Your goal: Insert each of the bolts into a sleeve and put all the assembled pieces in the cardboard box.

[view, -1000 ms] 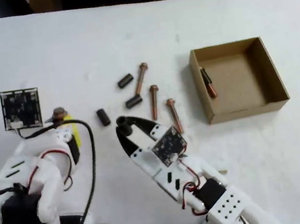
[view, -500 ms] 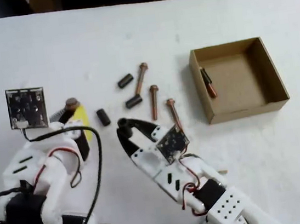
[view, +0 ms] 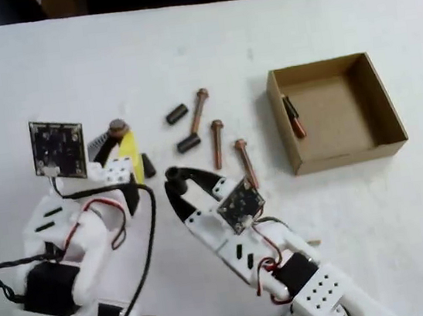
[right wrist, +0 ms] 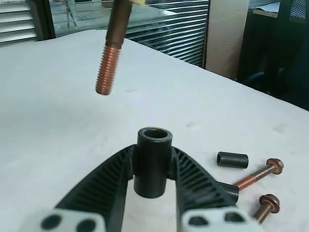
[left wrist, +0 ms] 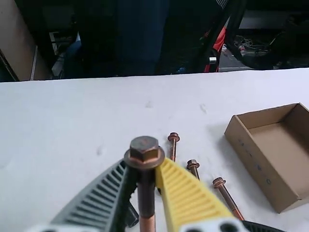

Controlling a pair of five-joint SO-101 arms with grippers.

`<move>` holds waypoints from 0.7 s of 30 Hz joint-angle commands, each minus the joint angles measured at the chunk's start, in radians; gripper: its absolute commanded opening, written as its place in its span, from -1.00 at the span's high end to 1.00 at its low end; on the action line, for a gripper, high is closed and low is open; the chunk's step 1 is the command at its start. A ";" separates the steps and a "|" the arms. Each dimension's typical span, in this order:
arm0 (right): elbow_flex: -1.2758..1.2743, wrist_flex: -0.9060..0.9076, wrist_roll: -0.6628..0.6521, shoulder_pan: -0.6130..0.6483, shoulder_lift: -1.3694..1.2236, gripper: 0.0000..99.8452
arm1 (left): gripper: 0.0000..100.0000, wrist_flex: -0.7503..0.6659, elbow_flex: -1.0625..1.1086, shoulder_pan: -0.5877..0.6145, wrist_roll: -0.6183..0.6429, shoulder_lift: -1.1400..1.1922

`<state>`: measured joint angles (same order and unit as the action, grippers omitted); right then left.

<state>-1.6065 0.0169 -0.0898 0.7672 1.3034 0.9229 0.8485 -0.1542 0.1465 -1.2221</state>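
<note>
The right gripper (view: 174, 185) stays clamped on an upright sleeve (view: 173, 174), unmoved. Beyond it to the left, the left gripper (view: 118, 144), closed on a bolt (view: 117, 128) held head-up, has shifted right and farther out. It now stands just beside a loose sleeve (view: 149, 166). Three loose bolts (view: 217, 143) and two more sleeves (view: 188, 142) lie on the bench (view: 67, 68). One assembled piece (view: 295, 120) rests in the cardboard box (view: 335, 160).

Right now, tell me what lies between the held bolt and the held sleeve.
Nothing: in the right wrist view, the gap between bolt and sleeve is just air.
</note>
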 commanded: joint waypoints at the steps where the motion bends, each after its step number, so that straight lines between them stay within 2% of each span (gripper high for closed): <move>1: 0.014 -0.025 -0.015 0.008 0.016 0.97 | 0.95 -0.097 0.012 -0.015 -0.005 -0.018; 7: 0.014 -0.025 -0.015 0.008 0.016 0.97 | 0.95 -0.183 0.028 -0.016 0.163 -0.018; 16: 0.017 -0.027 -0.014 0.008 0.016 0.97 | 0.95 -0.281 0.061 -0.180 0.166 -0.013; 21: 0.015 -0.082 -0.014 0.005 0.016 0.97 | 0.95 -0.419 0.163 -0.182 0.166 -0.018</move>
<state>-1.6065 -0.0153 -0.0898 0.7672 1.3034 0.5930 0.9989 -0.3184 0.3015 -1.2221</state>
